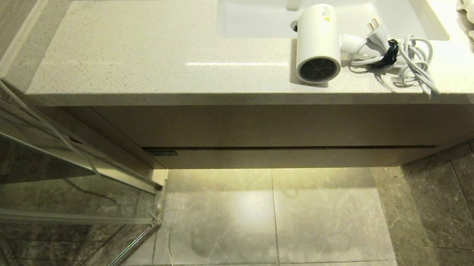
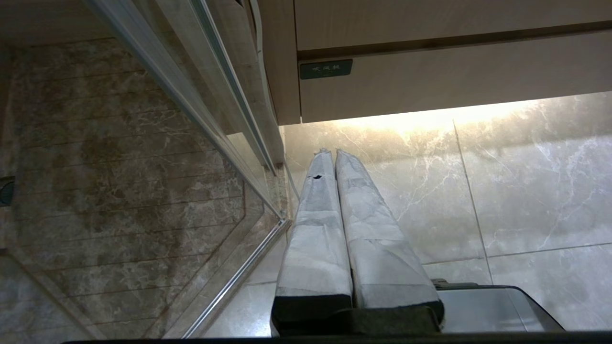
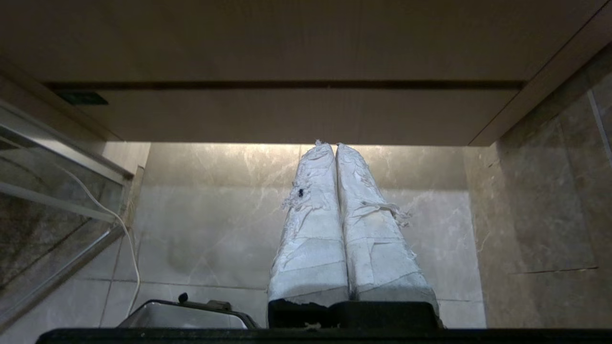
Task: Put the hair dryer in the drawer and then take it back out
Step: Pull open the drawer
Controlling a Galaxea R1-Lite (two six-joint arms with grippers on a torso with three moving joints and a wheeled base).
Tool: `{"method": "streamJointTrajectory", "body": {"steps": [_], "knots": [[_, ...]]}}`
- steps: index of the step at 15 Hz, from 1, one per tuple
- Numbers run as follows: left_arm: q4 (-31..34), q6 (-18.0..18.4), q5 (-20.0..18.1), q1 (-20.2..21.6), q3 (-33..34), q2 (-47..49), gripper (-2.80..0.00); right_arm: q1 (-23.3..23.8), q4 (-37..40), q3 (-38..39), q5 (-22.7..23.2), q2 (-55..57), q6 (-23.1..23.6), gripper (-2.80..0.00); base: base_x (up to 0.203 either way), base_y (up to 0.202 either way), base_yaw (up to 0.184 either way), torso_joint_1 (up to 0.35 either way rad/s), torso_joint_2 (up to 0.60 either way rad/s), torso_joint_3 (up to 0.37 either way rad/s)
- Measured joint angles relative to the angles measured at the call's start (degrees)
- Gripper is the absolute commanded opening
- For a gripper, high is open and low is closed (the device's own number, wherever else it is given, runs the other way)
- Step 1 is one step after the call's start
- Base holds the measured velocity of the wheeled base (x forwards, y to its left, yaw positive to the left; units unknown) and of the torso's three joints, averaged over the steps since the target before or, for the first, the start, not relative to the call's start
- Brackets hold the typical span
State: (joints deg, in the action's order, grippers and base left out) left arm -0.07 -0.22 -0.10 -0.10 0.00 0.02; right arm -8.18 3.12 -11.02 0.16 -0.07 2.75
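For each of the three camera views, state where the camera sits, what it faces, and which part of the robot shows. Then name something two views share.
Head view: high on the robot, looking down at the countertop, the hair dryer beside the sink, and the drawer; neither arm shows.
Left wrist view: low, behind the shut left gripper, facing the drawer's labelled end over floor tiles.
Right wrist view: low, behind the shut right gripper, facing the drawer front.
Shared: both wrist views show the closed drawer.

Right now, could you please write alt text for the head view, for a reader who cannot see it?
A white dryer lies on the counter beside the sink, grille toward the camera, its tied cord bundled next to it. Below, the wood drawer is closed above a tiled floor. No arm is in view.
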Motion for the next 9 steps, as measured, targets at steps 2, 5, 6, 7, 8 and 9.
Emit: {"method": "streamJointTrajectory", "body": {"steps": [2, 5, 6, 7, 8, 9], "knots": [[0.00, -0.02, 0.05, 0.00, 0.00, 0.00, -2.80, 0.06, 7.74, -12.92, -0.16, 0.00, -0.60, -2.80, 0.000, 0.000, 0.000, 0.000, 0.00, 0.000], [0.00, 0.00, 0.01, 0.00, 0.00, 0.00, -2.80, 0.79, 20.17, -32.78, -0.29, 0.58, -2.54, -2.80, 0.000, 0.000, 0.000, 0.000, 0.00, 0.000], [0.00, -0.02, 0.02, 0.00, 0.00, 0.00, -2.80, 1.26, 23.50, -37.33, -0.32, 2.30, -3.36, -2.80, 0.000, 0.000, 0.000, 0.000, 0.00, 0.000], [0.00, -0.02, 0.02, 0.00, 0.00, 0.00, -2.80, 1.69, 26.02, -41.59, -0.36, 5.12, -4.08, -2.80, 0.000, 0.000, 0.000, 0.000, 0.00, 0.000], [0.00, -0.02, 0.00, 0.00, 0.00, 0.00, -2.80, 2.06, 27.88, -45.56, -0.37, 8.60, -4.70, -2.80, 0.000, 0.000, 0.000, 0.000, 0.00, 0.000], [0.00, -0.02, 0.00, 0.00, 0.00, 0.00, -2.80, 2.36, 29.30, -49.09, -0.40, 12.07, -5.55, -2.80, 0.000, 0.000, 0.000, 0.000, 0.00, 0.000]]}}
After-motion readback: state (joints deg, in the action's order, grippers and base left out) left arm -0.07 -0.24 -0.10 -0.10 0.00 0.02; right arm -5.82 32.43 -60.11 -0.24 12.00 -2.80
